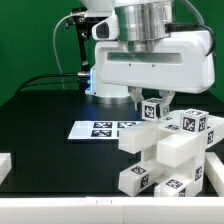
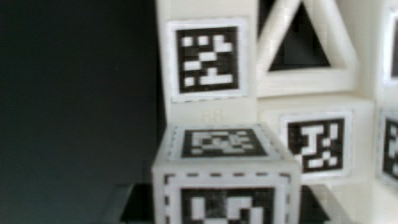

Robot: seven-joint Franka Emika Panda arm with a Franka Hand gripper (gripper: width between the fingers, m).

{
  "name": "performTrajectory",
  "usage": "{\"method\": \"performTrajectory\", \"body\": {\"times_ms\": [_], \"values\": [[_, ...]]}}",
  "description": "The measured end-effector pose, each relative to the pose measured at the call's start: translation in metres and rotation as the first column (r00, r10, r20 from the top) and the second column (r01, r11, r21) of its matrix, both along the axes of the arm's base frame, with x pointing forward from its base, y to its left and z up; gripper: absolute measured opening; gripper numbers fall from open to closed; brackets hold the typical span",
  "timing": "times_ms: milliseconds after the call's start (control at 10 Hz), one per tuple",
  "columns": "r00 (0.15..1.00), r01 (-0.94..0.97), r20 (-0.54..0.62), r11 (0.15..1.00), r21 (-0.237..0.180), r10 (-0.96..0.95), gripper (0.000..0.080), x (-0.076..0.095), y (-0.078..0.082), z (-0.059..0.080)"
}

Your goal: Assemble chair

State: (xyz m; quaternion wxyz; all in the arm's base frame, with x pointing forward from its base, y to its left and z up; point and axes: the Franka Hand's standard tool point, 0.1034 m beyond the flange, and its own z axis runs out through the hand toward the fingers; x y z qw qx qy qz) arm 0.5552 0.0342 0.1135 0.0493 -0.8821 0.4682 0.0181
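The chair is a pile of chunky white tagged parts (image 1: 176,152) at the exterior view's right, with panels and blocks leaning on each other. On top of it stands a small white tagged block (image 1: 151,111). My gripper (image 1: 150,102) comes straight down over that block, one finger on each side. In the wrist view the block (image 2: 226,148) fills the space between my dark fingers (image 2: 130,200), which press on its two sides, so the gripper (image 2: 226,205) is shut on it. Beyond it are a tagged white panel (image 2: 210,60) and a part with triangular openings (image 2: 306,45).
The marker board (image 1: 100,129) lies flat on the black table, just to the exterior view's left of the pile. A white piece (image 1: 5,166) shows at the left edge, and a white rail (image 1: 60,212) runs along the front. The arm's base (image 1: 100,85) stands behind.
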Motion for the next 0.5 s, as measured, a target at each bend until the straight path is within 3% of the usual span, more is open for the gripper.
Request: {"method": "performTrajectory", "body": {"times_ms": [500], "values": [[0.888,0.458,-0.053,0.889,0.006,-0.457,0.0281,-0.0003,0.0056,-0.0009]]}}
